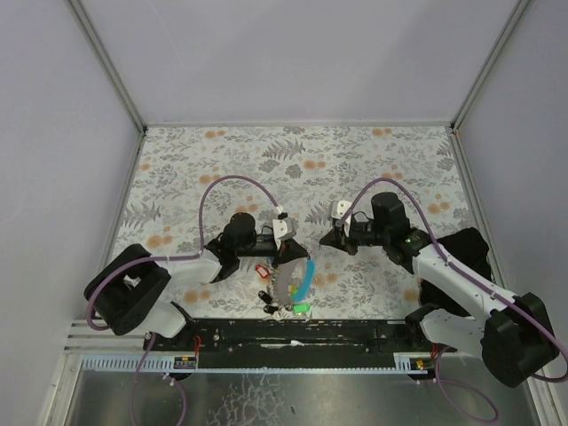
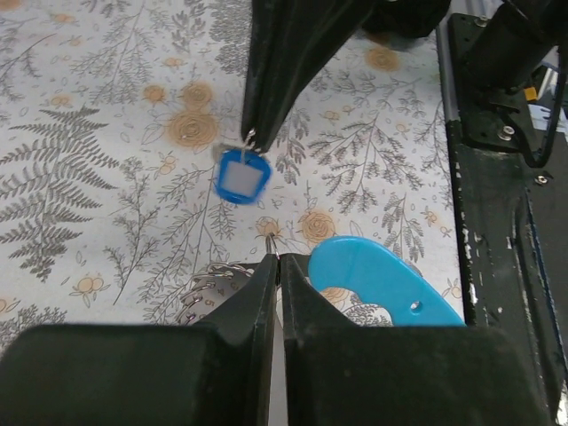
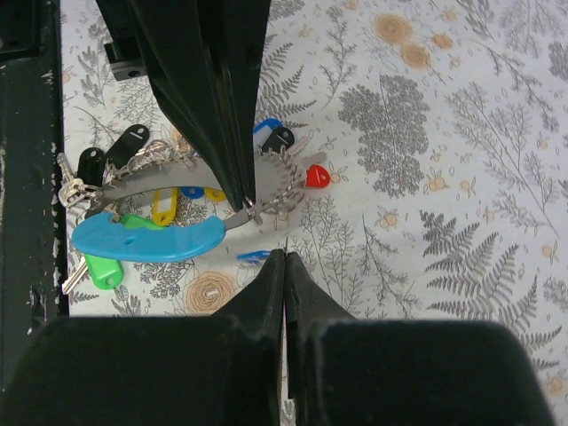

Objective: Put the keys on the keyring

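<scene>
The keyring (image 3: 248, 209) lies near the table's front: a thin silvery ring with a light-blue strap (image 3: 146, 238), a grey tag (image 3: 266, 184) and a beaded chain. My left gripper (image 2: 273, 259) is shut on the thin ring (image 2: 269, 232), with the strap (image 2: 382, 286) beside it. My right gripper (image 3: 286, 255) is shut on a blue-capped key (image 2: 241, 176), which hangs from its tips just in front of the left gripper. Green (image 3: 100, 271), yellow (image 3: 162, 205) and red (image 3: 317, 176) keys lie by the bunch. In the top view the grippers (image 1: 297, 256) (image 1: 323, 237) nearly meet above the strap (image 1: 306, 280).
Several black tags (image 3: 131, 139) lie next to the bunch. A black rail (image 1: 293, 333) runs along the table's near edge, close to the keys. Purple cables (image 1: 232, 182) arc over both arms. The floral cloth (image 1: 293, 160) covers the table between white walls.
</scene>
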